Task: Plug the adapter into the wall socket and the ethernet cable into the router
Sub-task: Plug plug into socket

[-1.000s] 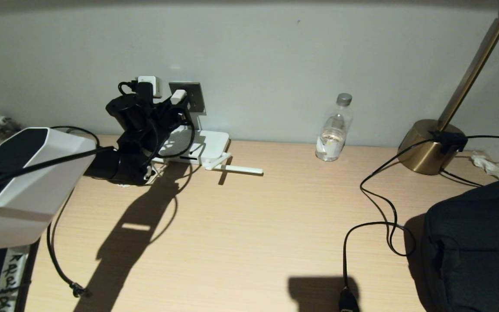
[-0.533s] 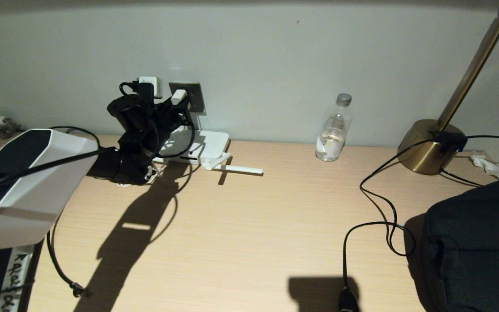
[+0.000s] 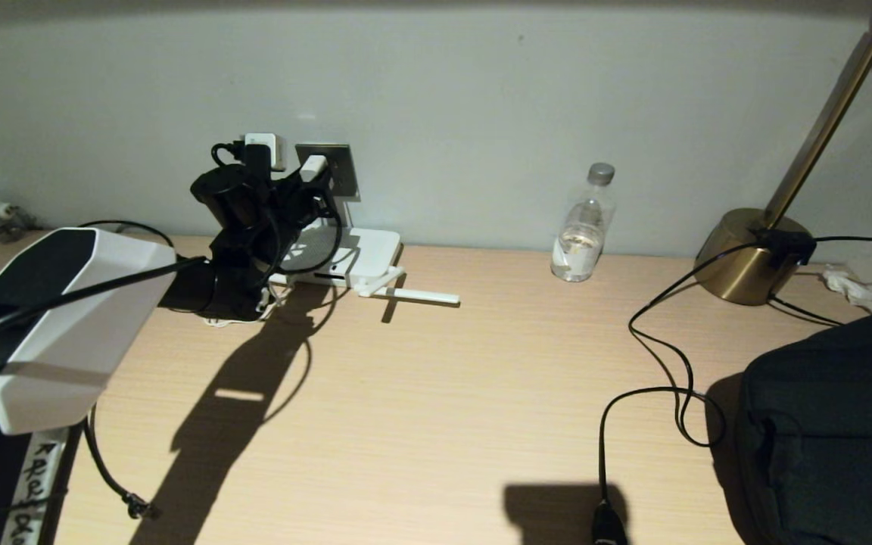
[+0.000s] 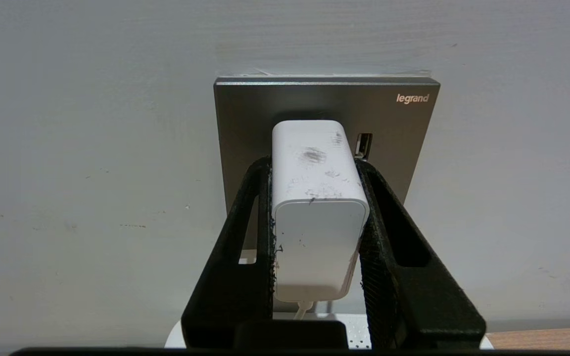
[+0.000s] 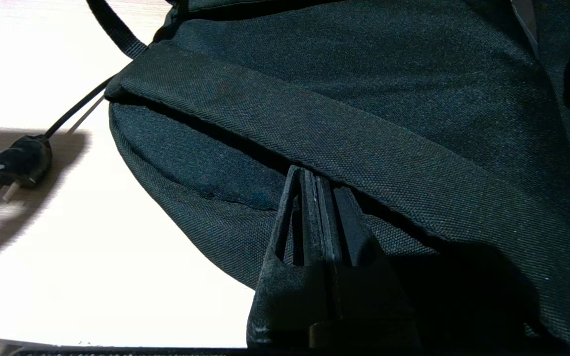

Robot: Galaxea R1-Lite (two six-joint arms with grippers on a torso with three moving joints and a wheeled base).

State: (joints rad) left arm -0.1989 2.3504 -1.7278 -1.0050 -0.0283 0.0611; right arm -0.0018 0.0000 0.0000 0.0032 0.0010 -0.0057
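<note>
My left gripper (image 4: 313, 165) is shut on the white adapter (image 4: 317, 217), one black finger on each side. The adapter's far end sits against the grey wall socket (image 4: 403, 128); its prongs are hidden. In the head view the adapter (image 3: 313, 166) meets the socket (image 3: 342, 170) above the flat white router (image 3: 360, 253). The thin white cord drops from the adapter's underside. The black ethernet cable (image 3: 99, 462) trails along the table's left side to a small plug near the front edge. My right gripper (image 5: 313, 173) is shut on nothing, resting against a black bag.
Another white plug (image 3: 263, 150) with a black cord sits left of the socket. A router antenna (image 3: 421, 297) lies on the table. A water bottle (image 3: 583, 227), a brass lamp base (image 3: 754, 257), its cord's black plug (image 5: 18, 165) and the black bag (image 3: 837, 424) occupy the right.
My left arm has crept slightly to the right, carrying the adapter closer onto the socket. The right arm has not moved.
</note>
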